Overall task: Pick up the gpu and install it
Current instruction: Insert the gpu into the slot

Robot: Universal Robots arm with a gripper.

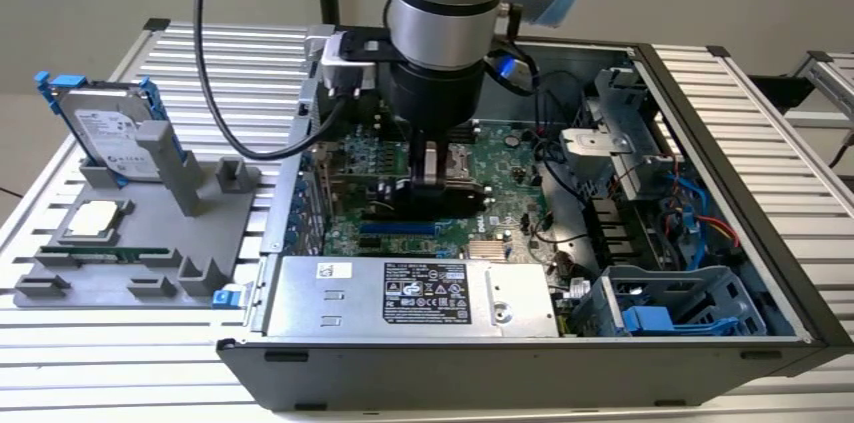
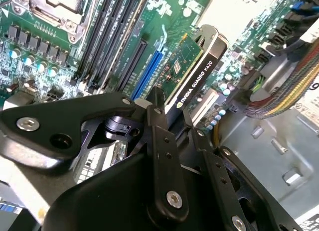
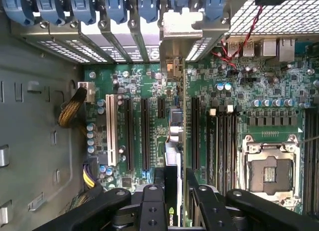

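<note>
Green circuit-board gpu [image 2: 192,66] with its black cooler block stands on edge between the black gripper [image 2: 172,122] fingers, whose jaws are clenched on the card. In the exterior view the gripper [image 1: 430,178] sits low inside the open dark computer case [image 1: 534,378], over the green motherboard [image 1: 501,148]. In the first wrist view the card [image 3: 175,141] stands edge-on just above the board's black expansion slots [image 3: 144,134], its silver end bracket [image 3: 182,24] up against the case's rear slot openings.

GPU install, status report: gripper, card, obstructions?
Gripper shut on the green circuit-board GPU with black cooler. Card edge-on inside the open computer case, above the green motherboard's slots. No obstruction seen.
</note>
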